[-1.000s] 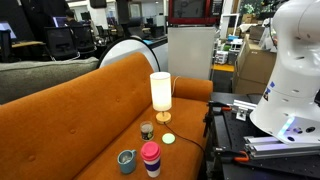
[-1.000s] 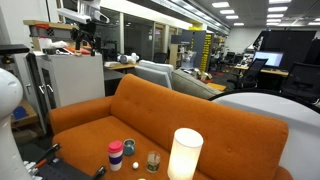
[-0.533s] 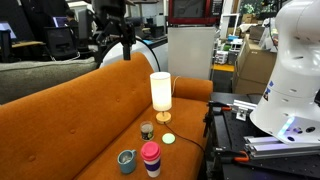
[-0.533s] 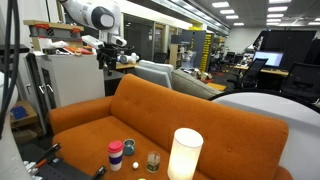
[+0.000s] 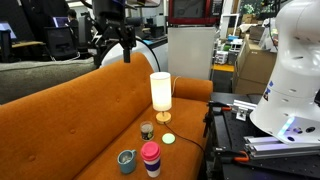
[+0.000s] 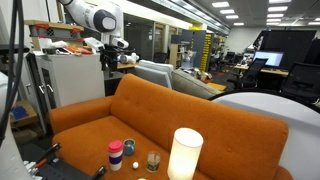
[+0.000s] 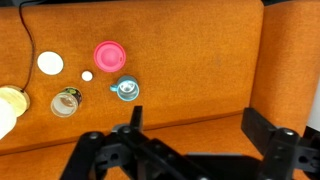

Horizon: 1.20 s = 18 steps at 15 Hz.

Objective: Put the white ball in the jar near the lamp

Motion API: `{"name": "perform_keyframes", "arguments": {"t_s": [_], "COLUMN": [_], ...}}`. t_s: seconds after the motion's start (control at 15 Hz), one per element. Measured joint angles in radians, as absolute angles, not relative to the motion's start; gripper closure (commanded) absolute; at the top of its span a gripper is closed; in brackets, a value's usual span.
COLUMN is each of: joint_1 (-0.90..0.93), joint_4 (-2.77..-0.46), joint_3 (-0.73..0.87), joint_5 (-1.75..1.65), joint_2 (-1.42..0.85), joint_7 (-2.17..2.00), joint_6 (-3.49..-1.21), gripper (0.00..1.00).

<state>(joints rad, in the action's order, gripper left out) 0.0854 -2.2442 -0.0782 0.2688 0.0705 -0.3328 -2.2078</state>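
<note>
The small white ball (image 7: 87, 75) lies on the orange sofa seat between the cup with the pink-red top and the dark glass jar (image 7: 66, 102). I cannot make the ball out in exterior view 1, but it shows in exterior view 2. The jar (image 5: 146, 130) stands just in front of the glowing lamp (image 5: 160, 90) and shows in both exterior views (image 6: 153, 160). The lamp also stands at the front (image 6: 185, 155), with its base at the wrist view's left edge (image 7: 10, 100). My gripper (image 7: 198, 125) is open and empty, high above the sofa back (image 5: 113, 50), far from the ball (image 6: 111, 62).
A teal mug (image 5: 126, 160) stands beside the cup; the wrist view shows the mug too (image 7: 126, 89). A white round disc (image 5: 168, 138) lies on the seat near the lamp. The sofa backrest (image 5: 70, 95) rises between the gripper and the items. A black table edge (image 5: 215, 125) borders the seat.
One second ago the arm was higher up; it has come down above the sofa back. Since half a second ago it has barely shifted. The items have not moved.
</note>
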Motion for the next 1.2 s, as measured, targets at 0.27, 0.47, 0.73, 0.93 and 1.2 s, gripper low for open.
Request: {"name": "perform_keyframes", "arguments": {"t_s": [0.27,0.47,0.73,0.93,1.2], "joint_1": [0.082,0.05,0.018,0.02,0.024], "joint_4": [-2.246,-2.268,-2.283,-2.277,-2.275], "joint_3": [-0.072,-0.033,0.023,0.042,0.042], "joint_5": [0.269,0.27,0.267,0.267,0.267], "joint_2": [0.061,-0.014,-0.179,-0.279,-0.264], "joint_7": [-0.346,-0.421,-0.551,-0.648,-0.647], "joint_6": [-2.219,-2.326,-2.468,-2.519,-2.517], "gripper": [0.0,0.0,0.0,0.0,0.0]}}
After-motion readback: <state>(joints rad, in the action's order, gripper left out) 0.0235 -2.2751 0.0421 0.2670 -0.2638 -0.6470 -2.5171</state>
